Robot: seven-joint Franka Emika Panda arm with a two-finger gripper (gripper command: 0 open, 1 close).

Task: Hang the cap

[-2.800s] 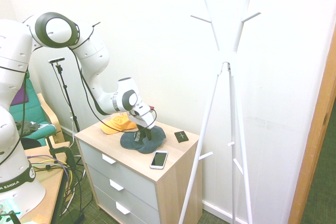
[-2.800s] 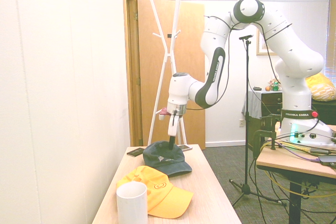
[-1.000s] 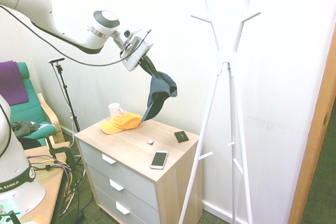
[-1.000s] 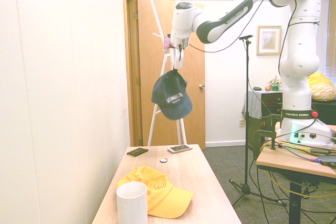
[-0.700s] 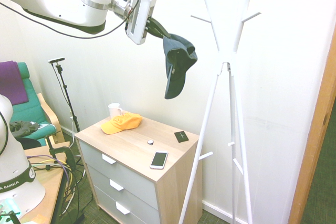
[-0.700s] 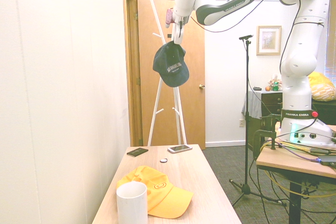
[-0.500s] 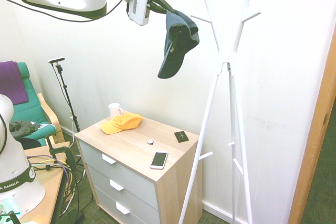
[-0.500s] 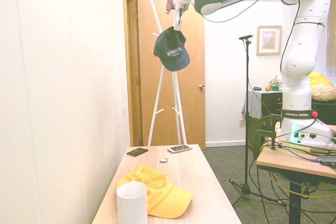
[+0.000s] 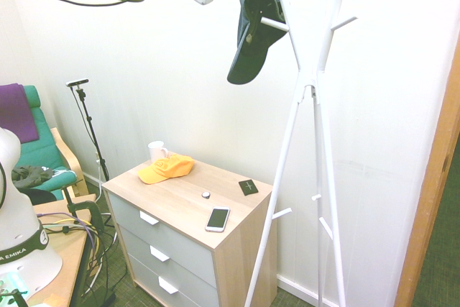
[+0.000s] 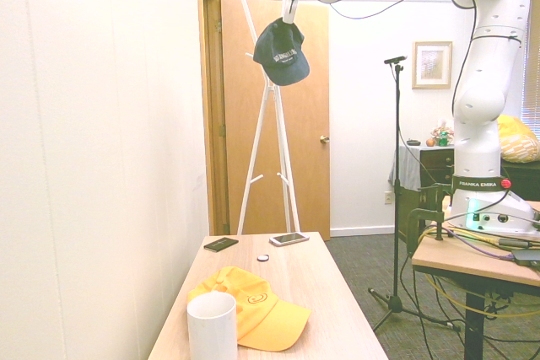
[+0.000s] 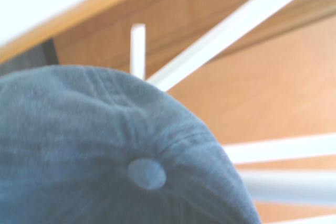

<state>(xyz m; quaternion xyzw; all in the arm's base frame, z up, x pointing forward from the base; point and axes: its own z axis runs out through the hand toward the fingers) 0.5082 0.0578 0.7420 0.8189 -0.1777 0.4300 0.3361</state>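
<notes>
End effector [image 10: 289,19], closed on the navy baseball cap [image 9: 251,30], is holding it aloft beside the coat rack's upper peg [image 9: 274,25]. Hanging is apparently beginning; the next move calls for seating the cap before release.

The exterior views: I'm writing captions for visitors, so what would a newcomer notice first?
Likely the dark blue cap, held up by the gripper beside the white coat stand. Next comes the bright yellow cap lying on the chest of drawers, next to a white mug.
</notes>
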